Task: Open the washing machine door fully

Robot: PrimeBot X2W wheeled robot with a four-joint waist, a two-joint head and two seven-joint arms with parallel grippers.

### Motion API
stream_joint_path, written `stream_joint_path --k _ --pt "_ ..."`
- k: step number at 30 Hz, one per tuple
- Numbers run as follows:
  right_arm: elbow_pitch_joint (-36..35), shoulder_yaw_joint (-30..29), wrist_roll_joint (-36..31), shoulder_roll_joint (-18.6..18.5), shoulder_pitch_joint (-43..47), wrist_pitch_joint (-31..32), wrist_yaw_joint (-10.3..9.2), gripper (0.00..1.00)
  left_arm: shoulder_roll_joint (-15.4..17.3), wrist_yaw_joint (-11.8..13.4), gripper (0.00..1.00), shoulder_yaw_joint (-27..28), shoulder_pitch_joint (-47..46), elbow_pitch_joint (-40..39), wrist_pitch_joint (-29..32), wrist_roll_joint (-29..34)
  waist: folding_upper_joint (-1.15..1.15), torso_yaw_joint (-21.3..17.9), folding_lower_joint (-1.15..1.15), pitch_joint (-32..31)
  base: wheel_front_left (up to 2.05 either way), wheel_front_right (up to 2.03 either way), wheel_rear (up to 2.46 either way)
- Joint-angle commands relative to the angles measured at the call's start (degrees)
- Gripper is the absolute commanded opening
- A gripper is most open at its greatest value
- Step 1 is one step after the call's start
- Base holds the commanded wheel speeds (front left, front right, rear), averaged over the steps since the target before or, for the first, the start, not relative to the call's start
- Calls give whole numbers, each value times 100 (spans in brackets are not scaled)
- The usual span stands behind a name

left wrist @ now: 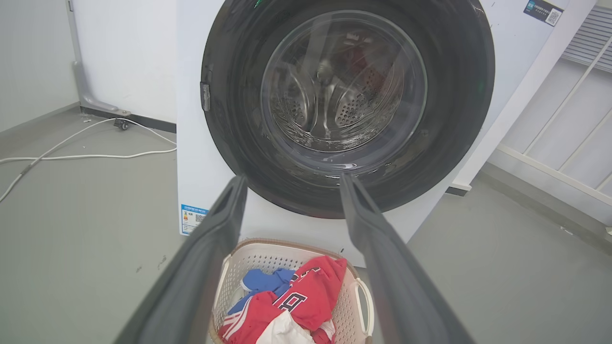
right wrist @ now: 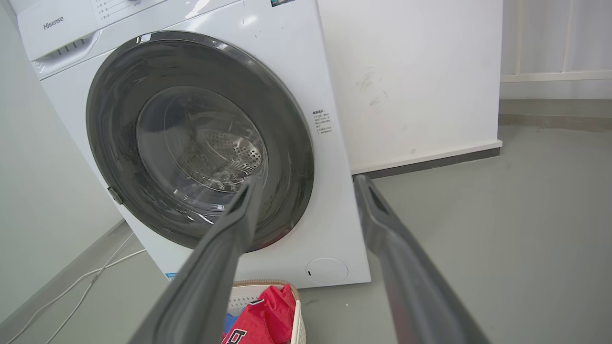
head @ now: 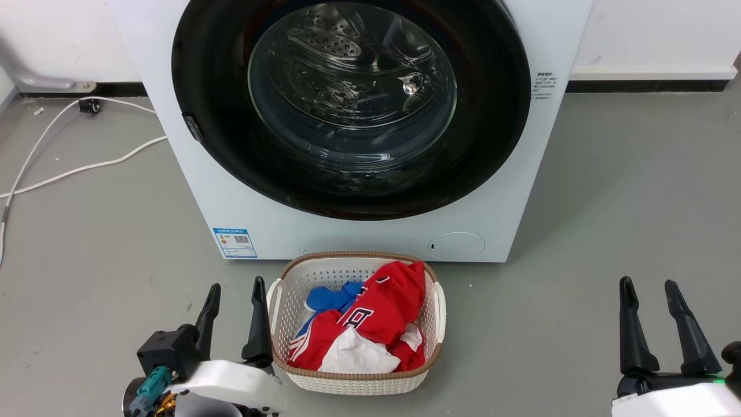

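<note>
**A:** Where to look for the washing machine door?

**B:** Straight ahead, spanning nearly the whole white front of the washer, just behind the laundry basket. Looks shut, with the black rim flush all round.

**A:** And relative to the left gripper?

**B:** Well apart from it: above, further forward and a little to the right. Holding nothing, with fingers spread, low beside the basket's left handle. Much the same for the right gripper: parted, empty, well off to the basket's right.

**A:** How to do the opening well?

**B:** Probably begin at the small grey tab on the rim's left edge. Seems to be the catch side, though hard to say for certain. Reach with the left arm, as the nearer one. Rise over the basket rather than through it. Hook behind the rim edge, never on the domed glass. Ease outward first, then follow the arc round towards the far side; avoid a straight tug. Stop only at full swing, not half open. Mind the forearm against the basket on the way.
</note>
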Motion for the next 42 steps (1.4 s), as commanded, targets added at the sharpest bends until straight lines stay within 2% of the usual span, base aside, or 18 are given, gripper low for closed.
stream_joint_path --k 1,16,26,42 --pt "-103 -3 -188 -23 52 -61 12 100 -15 -28 100 -7 25 -59 -71 187 0 1 0 -2 0 0 0" --pt "-294 30 -941 -23 197 -235 13 100 -105 -109 100 20 133 -37 -250 921 0 12 0 -3 0 0 0" --pt "-407 41 -1342 -22 284 -350 14 100 -224 -280 100 119 197 -37 -361 1246 0 16 0 -8 0 0 0" --pt "-438 96 -1385 -21 431 -526 8 100 -335 -402 100 228 298 8 -524 1909 0 36 0 -15 0 0 0"
